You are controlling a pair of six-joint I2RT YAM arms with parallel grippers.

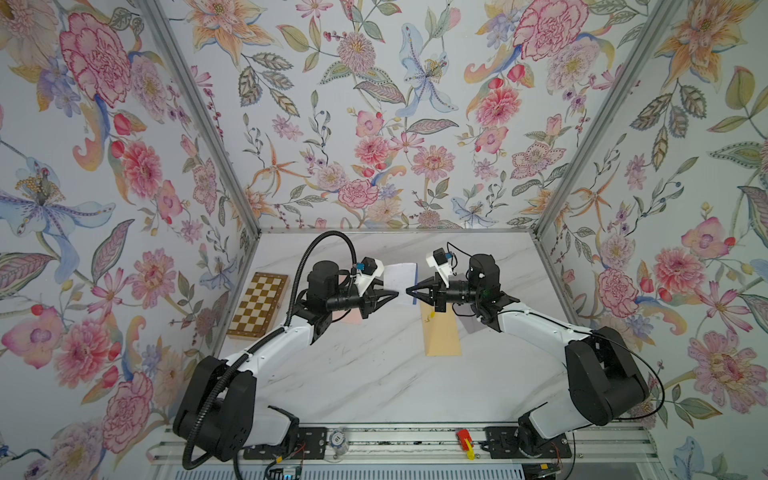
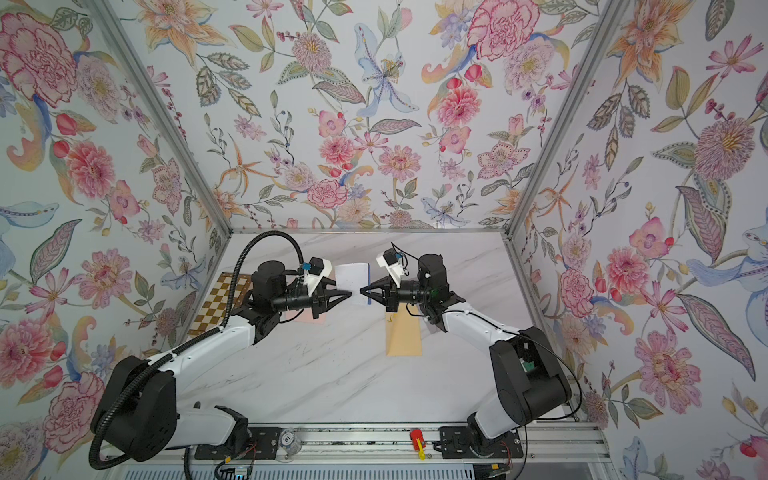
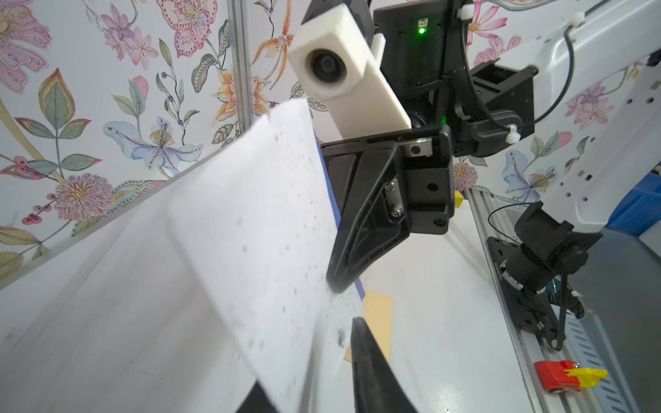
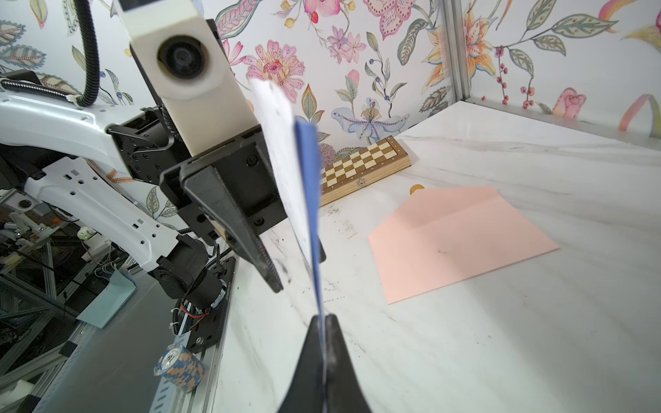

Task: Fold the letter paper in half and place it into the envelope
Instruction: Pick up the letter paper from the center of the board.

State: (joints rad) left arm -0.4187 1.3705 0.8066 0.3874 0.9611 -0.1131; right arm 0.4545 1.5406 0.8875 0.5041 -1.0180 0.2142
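The letter paper (image 1: 400, 279) hangs upright in the air between the arms, well clear of the pink envelope (image 4: 461, 243) and the tan envelope (image 1: 442, 338). It looks already doubled, so I judge this a hand-over: the right claw (image 4: 323, 323) is pinched tight on its blue edge, while the left claw (image 1: 394, 296) stands slightly parted with the sheet loose between its jaws. Next the right arm must carry it to an envelope's mouth and slide it in unbuckled. The paper shows only specks, and a chip stack (image 2: 287, 439) by the rail may read "10", though it is too small to be sure.

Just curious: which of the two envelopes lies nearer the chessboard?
The pink envelope, lying close to the chessboard; the tan envelope lies farther off, near the right gripper.
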